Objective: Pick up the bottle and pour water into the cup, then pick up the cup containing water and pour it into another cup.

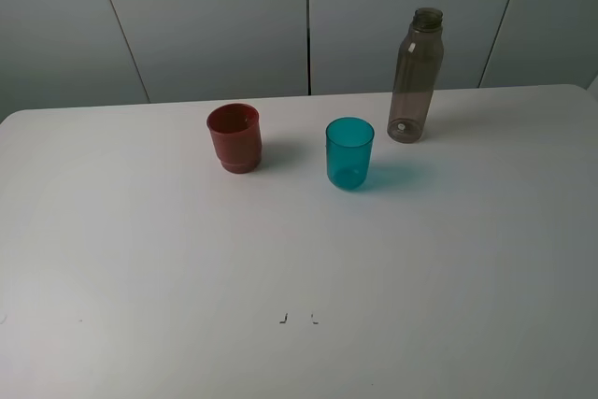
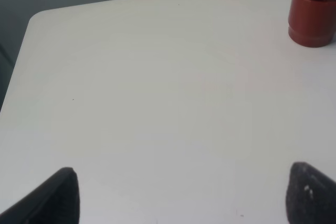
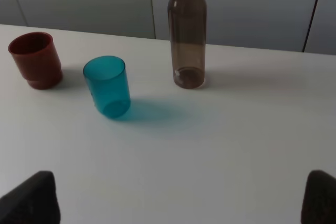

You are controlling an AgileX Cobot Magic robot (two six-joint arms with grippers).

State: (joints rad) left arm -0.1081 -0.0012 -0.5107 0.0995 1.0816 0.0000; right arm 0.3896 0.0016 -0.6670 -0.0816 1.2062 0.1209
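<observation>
The tall smoky grey-brown bottle (image 1: 415,76) stands upright at the back right of the white table, also in the right wrist view (image 3: 187,32). The teal cup (image 1: 349,152) stands left of it and nearer the front (image 3: 107,86). The red-brown cup (image 1: 234,137) stands further left (image 3: 34,59) and shows in a corner of the left wrist view (image 2: 313,9). Neither gripper appears in the exterior view. My right gripper (image 3: 181,198) is open, well short of the bottle, nothing between its fingers. My left gripper (image 2: 181,195) is open over bare table.
The white table (image 1: 280,249) has a rounded far left corner and a grey panelled wall behind it. Two small dark marks (image 1: 297,318) sit near the front middle.
</observation>
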